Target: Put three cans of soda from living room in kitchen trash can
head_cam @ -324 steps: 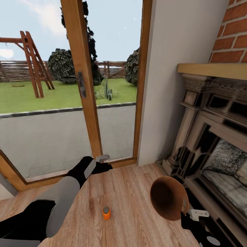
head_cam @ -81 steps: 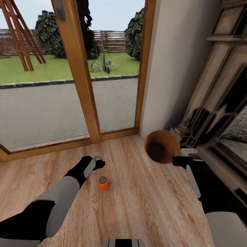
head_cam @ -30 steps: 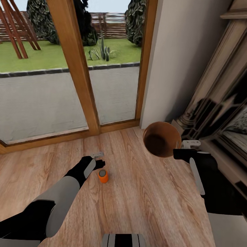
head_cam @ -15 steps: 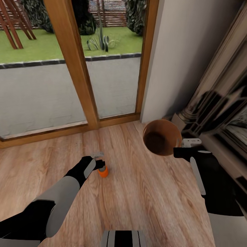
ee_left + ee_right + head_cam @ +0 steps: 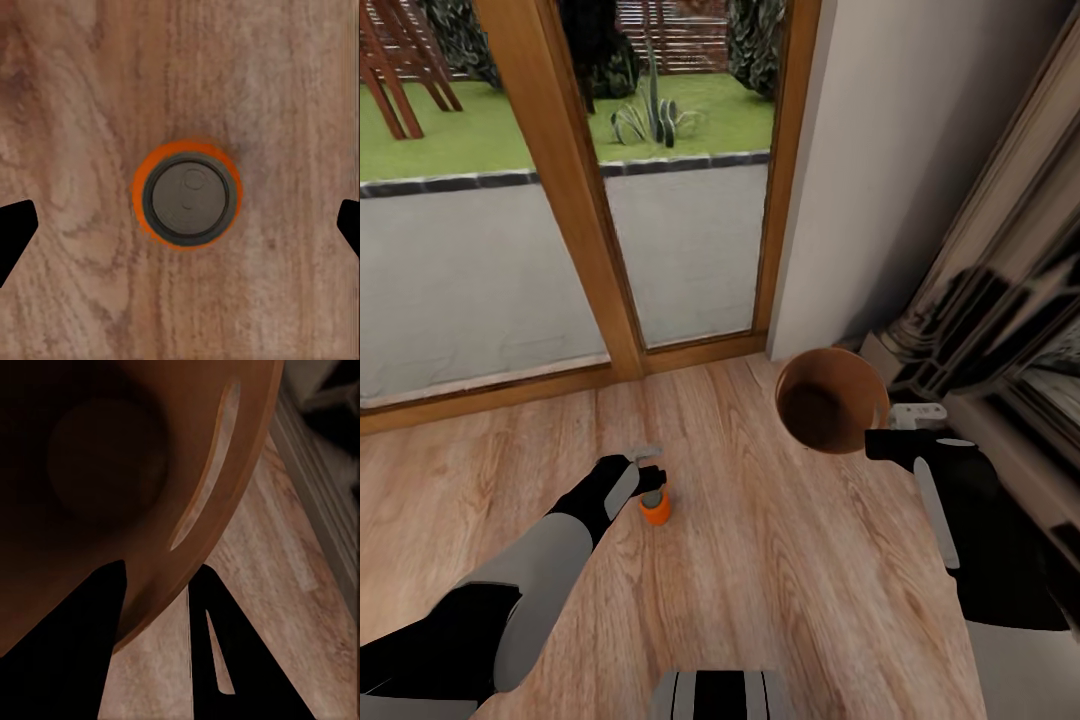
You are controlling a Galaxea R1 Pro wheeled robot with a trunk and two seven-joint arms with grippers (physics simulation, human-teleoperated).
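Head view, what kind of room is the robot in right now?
Probably a living room at a house's garden side: a wood-plank floor, wood-framed glass doors opening onto paving and lawn, and a dark carved fireplace surround at the right.

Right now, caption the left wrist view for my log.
Open left gripper centred above upright orange soda can on wood floor.

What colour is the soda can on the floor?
The soda can is bright orange with a dark grey top, clearest in the left wrist view.

An orange soda can [image 5: 654, 509] stands upright on the wooden floor [image 5: 790, 580].
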